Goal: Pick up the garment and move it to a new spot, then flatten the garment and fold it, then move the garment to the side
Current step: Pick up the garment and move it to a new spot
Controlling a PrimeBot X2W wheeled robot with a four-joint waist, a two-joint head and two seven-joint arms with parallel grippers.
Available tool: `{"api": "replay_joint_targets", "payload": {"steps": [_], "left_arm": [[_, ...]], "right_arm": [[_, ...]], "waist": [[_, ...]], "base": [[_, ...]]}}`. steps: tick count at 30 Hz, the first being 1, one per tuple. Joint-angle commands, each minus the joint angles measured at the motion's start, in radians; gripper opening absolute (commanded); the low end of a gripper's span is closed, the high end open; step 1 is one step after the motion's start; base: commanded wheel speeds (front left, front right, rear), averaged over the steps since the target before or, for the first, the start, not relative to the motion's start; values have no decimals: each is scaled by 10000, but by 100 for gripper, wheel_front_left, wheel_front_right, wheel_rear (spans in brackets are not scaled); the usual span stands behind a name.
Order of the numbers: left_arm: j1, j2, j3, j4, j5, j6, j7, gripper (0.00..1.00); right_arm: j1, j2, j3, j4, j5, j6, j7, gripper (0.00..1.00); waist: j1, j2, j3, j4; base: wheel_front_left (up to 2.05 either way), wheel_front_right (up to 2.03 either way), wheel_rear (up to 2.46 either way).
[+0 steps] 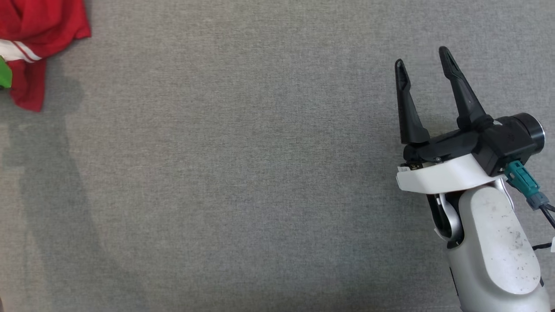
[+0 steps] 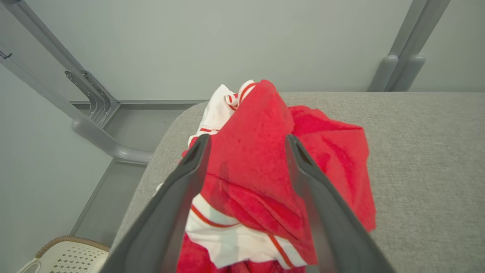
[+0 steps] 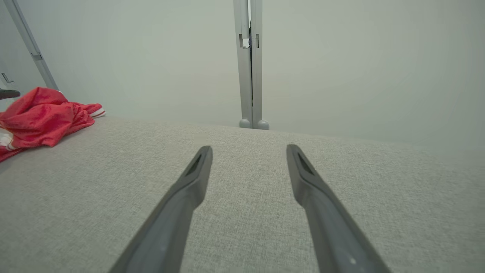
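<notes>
Left gripper [image 2: 247, 139], wide and empty, is being held over limp, light garment [image 2: 333, 151], raised fold likely best pinched.

The garment [image 2: 257, 159] is bright red, with white bands carrying thin red stripes — a green patch [image 1: 4, 73] shows at its edge. The table cover [image 1: 243, 173] is heathered grey. The right gripper [image 1: 421, 56] is black, its forearm [image 1: 494, 234] white with dark specks, its connector [image 1: 520, 177] teal.

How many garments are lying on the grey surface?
1. The red garment with white striped trim lies crumpled at the far left corner of the grey surface. A green bit at the picture's edge might be another; unclear.
</notes>
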Motion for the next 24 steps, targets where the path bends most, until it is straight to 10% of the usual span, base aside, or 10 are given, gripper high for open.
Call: {"api": "replay_joint_targets", "payload": {"steps": [1,10,14,24], "left_arm": [[99,110,-107,77,-91,-41,104,100],[459,320,-567,834,-536,-50,1281,100],[587,324,-641,1005,-672,-50,1487,4],[689,676,-1229,343,-837,-53,982,0]], "right_arm": [[-85,-6,-6,-82,14,-7,-48,100],[-1,-9,24,-238,-72,-7,-42,100],[85,-10,3,-211,-115,-7,-20,100],[303,-10,-12,127,91,-7,-122,100]], "waist": [[-1,0,368,-394],[-1,0,211,-456],[-1,0,51,-435],[-1,0,-1136,-344]], "base": [[0,0,0],[0,0,0],[0,0,0],[0,0,0]]}}
